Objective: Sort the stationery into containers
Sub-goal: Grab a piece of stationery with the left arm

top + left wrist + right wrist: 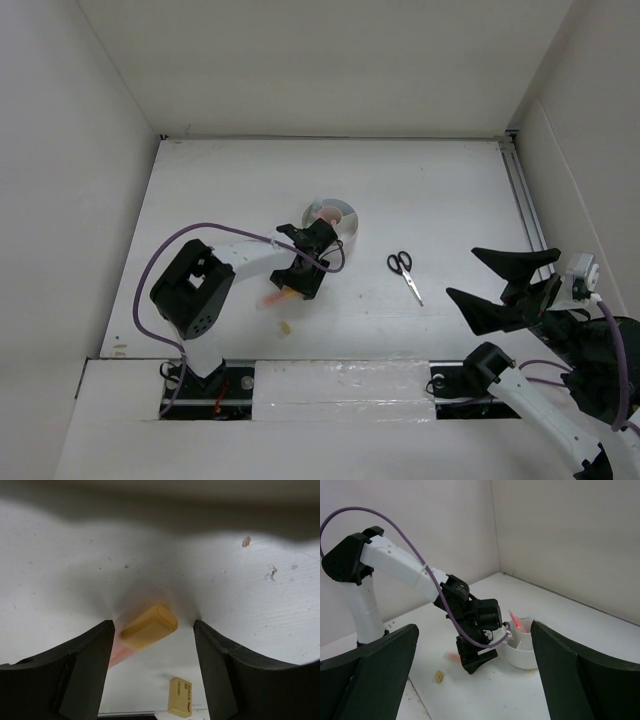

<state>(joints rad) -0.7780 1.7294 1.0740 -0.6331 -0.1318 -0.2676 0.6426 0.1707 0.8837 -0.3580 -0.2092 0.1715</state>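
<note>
An orange highlighter (148, 626) lies on the white table between the fingers of my open left gripper (152, 627), close to the left finger. It also shows in the top view (273, 298), beside the left gripper (295, 287). A yellowish eraser (180, 696) lies just beyond it, also seen from above (287, 326). The round white organizer (347, 215) stands right behind the left gripper, with pink-red pens (518, 623) in it. Black-handled scissors (404, 272) lie to its right. My right gripper (463, 272) hangs open and empty above the table's right side.
White walls enclose the table on three sides. A metal rail (522, 195) runs along the right edge. A tiny yellowish crumb (527, 670) lies at the organizer's base (522, 655). The left arm's purple cable (160, 262) loops to the left.
</note>
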